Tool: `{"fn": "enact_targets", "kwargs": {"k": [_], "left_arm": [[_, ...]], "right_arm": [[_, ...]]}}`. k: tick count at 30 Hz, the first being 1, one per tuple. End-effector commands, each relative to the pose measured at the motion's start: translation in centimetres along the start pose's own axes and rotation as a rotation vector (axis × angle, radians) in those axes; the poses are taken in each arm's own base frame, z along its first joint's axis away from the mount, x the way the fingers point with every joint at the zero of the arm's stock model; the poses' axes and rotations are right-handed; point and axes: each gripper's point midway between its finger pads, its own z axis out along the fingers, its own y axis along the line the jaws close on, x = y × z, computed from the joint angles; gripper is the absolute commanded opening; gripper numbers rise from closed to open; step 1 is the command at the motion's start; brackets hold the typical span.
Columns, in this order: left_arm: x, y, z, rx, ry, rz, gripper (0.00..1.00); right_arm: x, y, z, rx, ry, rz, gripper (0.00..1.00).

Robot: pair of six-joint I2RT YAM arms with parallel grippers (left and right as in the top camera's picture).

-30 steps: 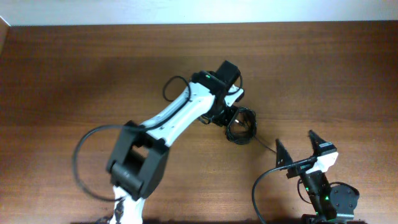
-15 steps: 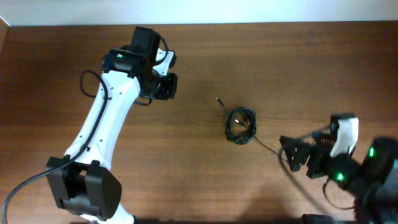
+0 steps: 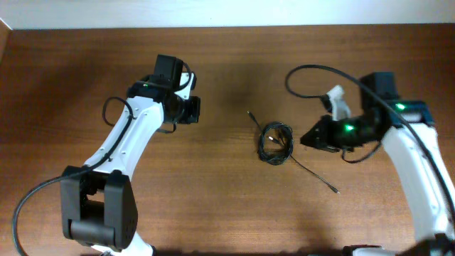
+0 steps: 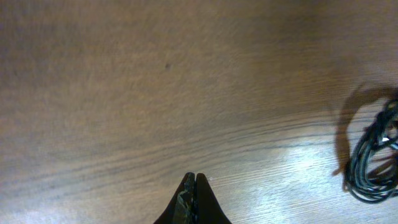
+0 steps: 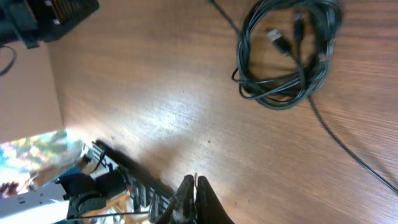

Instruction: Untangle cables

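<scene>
The cables (image 3: 276, 143) lie bundled in a small knotted coil on the brown wooden table (image 3: 213, 206), touched by neither arm. 1 thin strand (image 3: 313, 174) trails out of the coil toward the camera-near right and ends in a small plug (image 3: 334, 190). A shorter end (image 3: 250, 114) pokes out on the coil's far left. The right wrist view shows several loops lying over one another inside the coil and a flat metal plug (image 5: 275, 37) resting across them.

Just to the right of the coil, the right gripper (image 3: 306, 140) points at it without touching, its 2 fingers pressed together on nothing. The white right arm (image 3: 405, 153) runs away from the coil toward the table's right edge, with a thick black wire (image 3: 306, 71) arching above it.

Well to the left of the coil, the left gripper (image 3: 193, 109) also faces it, fingers together and holding nothing. In the left wrist view its tips meet in a single point over bare wood, and the coil sits at the far right edge of that view. The white left arm (image 3: 131, 139) slants away from the coil toward the near left corner.
</scene>
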Motion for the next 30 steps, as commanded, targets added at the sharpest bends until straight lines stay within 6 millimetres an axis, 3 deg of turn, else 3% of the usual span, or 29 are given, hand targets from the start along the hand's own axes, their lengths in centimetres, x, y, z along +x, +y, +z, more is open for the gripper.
{"fn": "enact_targets", "kwargs": {"k": [1, 3, 6, 9, 12, 14, 18, 21, 24, 27, 30], "left_arm": [[0.7, 2.0, 0.1, -0.037, 0.01, -0.154, 0.0], [0.7, 2.9, 0.1, -0.046, 0.006, -0.2, 0.0], [0.5, 3.2, 0.2, -0.048, 0.001, -0.21, 0.0], [0.6, 3.2, 0.4, -0.048, -0.002, -0.216, 0.0], [0.4, 3.2, 0.4, -0.046, -0.011, -0.215, 0.0], [0.4, 3.2, 0.4, -0.045, -0.011, -0.214, 0.0], [0.4, 3.2, 0.4, -0.045, -0.012, -0.214, 0.01], [0.3, 3.2, 0.4, -0.045, -0.012, -0.214, 0.01], [0.3, 3.2, 0.4, -0.045, -0.012, -0.214, 0.02], [0.3, 3.2, 0.4, -0.045, -0.012, -0.214, 0.03], [0.4, 3.2, 0.4, -0.045, -0.012, -0.214, 0.04]], "right_arm": [[-0.4, -1.0, 3.3, 0.108, 0.061, 0.081, 0.04], [-0.8, -2.0, 5.7, 0.195, 0.08, 0.118, 0.05], [-1.3, -2.1, 9.0, 0.264, 0.088, 0.103, 0.18], [-3.0, -2.4, 11.9, 0.356, 0.028, -0.011, 0.45], [-5.1, -2.2, 13.7, 0.459, -0.078, -0.129, 0.59], [-6.7, -1.1, 14.2, 0.481, -0.158, -0.205, 0.65], [-8.9, 1.8, 15.3, 0.433, -0.254, -0.366, 0.65], [-9.9, 1.8, 16.1, 0.43, -0.283, -0.384, 0.66], [-10.6, 0.5, 16.5, 0.485, -0.302, -0.386, 0.62], [-11.3, -0.7, 15.9, 0.549, -0.329, -0.373, 0.42], [-11.5, -0.3, 15.7, 0.54, -0.34, -0.376, 0.04]]}}
